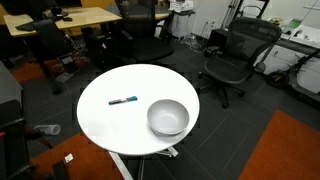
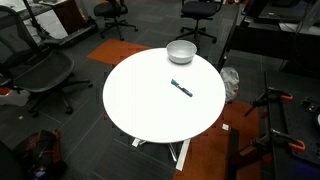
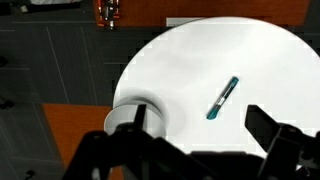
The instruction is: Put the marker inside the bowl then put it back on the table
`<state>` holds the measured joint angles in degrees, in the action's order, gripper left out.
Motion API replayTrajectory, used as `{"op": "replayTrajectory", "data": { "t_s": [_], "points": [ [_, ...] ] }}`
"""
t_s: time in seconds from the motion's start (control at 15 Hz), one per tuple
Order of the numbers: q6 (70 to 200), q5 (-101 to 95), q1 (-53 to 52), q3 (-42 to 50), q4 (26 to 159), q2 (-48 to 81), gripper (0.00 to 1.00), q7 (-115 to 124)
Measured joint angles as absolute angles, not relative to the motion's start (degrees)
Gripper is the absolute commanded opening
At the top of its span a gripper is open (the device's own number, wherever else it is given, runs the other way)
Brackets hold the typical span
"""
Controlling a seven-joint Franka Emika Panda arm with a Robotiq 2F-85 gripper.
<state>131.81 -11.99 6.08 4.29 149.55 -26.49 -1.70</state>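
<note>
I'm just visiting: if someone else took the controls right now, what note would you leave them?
Gripper: open, empty, above the table.
Marker: lying flat on the table, beside the bowl but not touching it.
Bowl: upright, looks empty.
Done: nothing that shows; the marker is not gripped.
Left: pick up the marker, put it in the bowl, then set it back on the table.

Marker [image 1: 123, 100]: slim, dark with a teal-blue section, lying flat on the round white counter [image 1: 105, 128], away from its edge. Bowl [image 1: 168, 118]: deep, light grey-white, upright near the counter's rim. Marker sits outside the bowl, clearly apart from it.
</note>
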Motion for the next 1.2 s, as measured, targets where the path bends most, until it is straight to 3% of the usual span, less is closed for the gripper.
{"op": "replayTrajectory", "data": {
  "t_s": [1.2],
  "points": [
    [147.5, -9.8, 3.7, 0.0, 138.7, 2.0, 1.0, 17.6]
  ]
}}
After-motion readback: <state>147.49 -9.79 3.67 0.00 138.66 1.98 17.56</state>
